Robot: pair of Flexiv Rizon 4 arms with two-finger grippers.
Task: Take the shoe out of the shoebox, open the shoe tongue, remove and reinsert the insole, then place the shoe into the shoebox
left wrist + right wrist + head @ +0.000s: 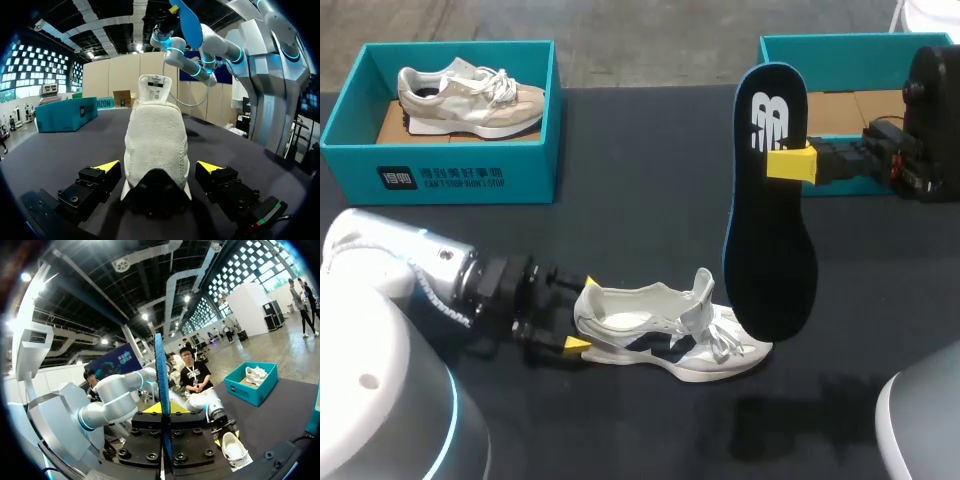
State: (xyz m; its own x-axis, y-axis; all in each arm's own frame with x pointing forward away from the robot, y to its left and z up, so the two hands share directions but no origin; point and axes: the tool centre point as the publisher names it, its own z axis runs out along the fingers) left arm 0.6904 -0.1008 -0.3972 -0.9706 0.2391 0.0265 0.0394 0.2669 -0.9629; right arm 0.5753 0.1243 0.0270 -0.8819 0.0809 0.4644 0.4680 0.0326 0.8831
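Observation:
A white shoe (665, 335) stands on its sole on the black table, tongue pulled open. My left gripper (578, 318) is open around its heel (156, 145), one yellow fingertip (107, 166) on each side, close to the heel. My right gripper (790, 163) is shut on a black insole (770, 230), which hangs upright above the shoe's toe. The right wrist view shows the insole (160, 380) edge-on between the fingers of the right gripper (163, 412), with the shoe (234, 447) far below. Its blue underside (192, 22) shows high ahead in the left wrist view.
A teal shoebox (440, 170) at the back left holds a beige shoe (470, 100). A second teal shoebox (840, 48) stands at the back right, partly behind my right arm, its cardboard floor showing. Bare black tabletop lies between the boxes and the white shoe.

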